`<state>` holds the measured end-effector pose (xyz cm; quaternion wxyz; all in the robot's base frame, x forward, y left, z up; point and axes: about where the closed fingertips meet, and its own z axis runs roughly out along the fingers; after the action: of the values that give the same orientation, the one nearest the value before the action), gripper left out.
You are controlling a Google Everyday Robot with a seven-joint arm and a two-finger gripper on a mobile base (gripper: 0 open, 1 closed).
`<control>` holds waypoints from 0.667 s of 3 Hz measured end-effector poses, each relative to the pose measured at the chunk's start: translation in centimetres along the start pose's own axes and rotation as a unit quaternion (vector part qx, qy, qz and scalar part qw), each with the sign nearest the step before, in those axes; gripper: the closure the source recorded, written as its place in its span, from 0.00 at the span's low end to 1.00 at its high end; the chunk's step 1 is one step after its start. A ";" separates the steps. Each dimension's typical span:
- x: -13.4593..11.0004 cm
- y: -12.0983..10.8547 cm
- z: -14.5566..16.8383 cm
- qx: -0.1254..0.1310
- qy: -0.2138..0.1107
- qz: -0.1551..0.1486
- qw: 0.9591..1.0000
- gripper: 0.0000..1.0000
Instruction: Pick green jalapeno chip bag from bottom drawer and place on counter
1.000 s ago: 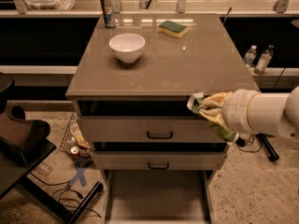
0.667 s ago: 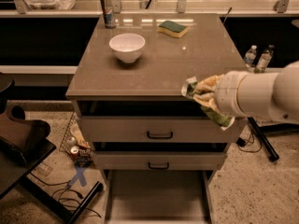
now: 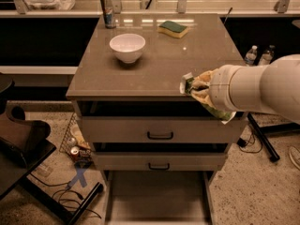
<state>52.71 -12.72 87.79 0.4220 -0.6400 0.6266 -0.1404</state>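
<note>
Three things sit toward the back of the counter (image 3: 93,81), a can (image 3: 108,11), a white bowl (image 3: 127,47) and a sponge (image 3: 173,29), so the front strip is free for a set-down. Low in the middle, the bottom drawer (image 3: 157,196) stands pulled out with nothing on its floor. The green jalapeno chip bag (image 3: 188,84) is up at the counter's front right edge, held by the gripper (image 3: 200,89). Its fingers are clamped on the crumpled foil. Whether the bag touches the surface I cannot tell. I judge it is held there to be carried inward before release.
</note>
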 end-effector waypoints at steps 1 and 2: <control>-0.1 -0.3 0.1 0.003 0.000 -0.003 1.000 1.00; 0.1 -3.7 1.2 0.022 -0.016 -0.024 0.999 1.00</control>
<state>56.09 -12.89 89.64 0.4427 -0.6474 0.6009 -0.1542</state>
